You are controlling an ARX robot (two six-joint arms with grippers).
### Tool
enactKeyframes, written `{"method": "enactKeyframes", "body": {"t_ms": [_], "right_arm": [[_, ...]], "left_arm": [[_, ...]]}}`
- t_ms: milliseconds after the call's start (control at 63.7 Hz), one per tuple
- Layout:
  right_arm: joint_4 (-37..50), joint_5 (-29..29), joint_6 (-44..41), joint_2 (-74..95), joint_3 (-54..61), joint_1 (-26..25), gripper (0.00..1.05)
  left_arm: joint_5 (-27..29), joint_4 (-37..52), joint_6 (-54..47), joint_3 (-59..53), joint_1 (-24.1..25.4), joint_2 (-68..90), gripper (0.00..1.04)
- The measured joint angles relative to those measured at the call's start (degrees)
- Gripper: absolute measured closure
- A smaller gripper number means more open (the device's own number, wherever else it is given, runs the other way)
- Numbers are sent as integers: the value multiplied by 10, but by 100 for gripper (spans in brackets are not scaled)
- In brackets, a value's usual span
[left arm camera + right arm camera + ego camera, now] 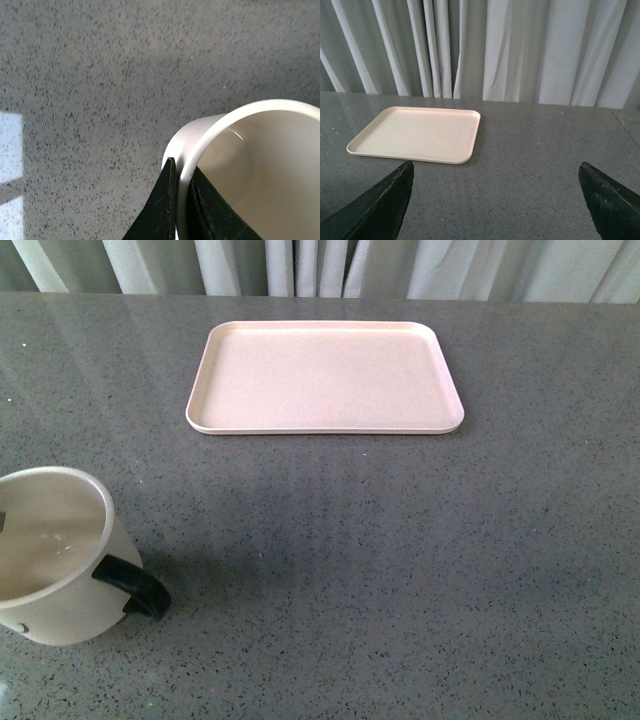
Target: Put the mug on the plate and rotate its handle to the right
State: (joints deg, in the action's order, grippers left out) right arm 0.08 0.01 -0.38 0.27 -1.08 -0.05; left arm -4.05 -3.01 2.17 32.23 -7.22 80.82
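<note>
Mug [55, 560] and plate [325, 380] are well apart on the grey speckled table [400, 560]. The pale pink-cream plate lies flat toward the far side, near the curtains [520, 50], while the white mug is at the near left edge in the front view, mouth up, its black handle [135, 585] pointing right and slightly toward me. My left gripper [182, 172] pinches the mug's wall, one black finger inside the rim and one outside, and my right gripper [496, 167] hangs spread wide above the table, facing the plate.
</note>
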Motion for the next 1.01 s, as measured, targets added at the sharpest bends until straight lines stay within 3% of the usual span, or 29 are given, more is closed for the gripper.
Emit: {"method": "enactKeyframes", "body": {"t_ms": [1005], "right_arm": [[0, 0, 0, 0, 0, 0, 9]], "left_arm": [[-33, -159, -43, 570, -99, 394, 103]]}}
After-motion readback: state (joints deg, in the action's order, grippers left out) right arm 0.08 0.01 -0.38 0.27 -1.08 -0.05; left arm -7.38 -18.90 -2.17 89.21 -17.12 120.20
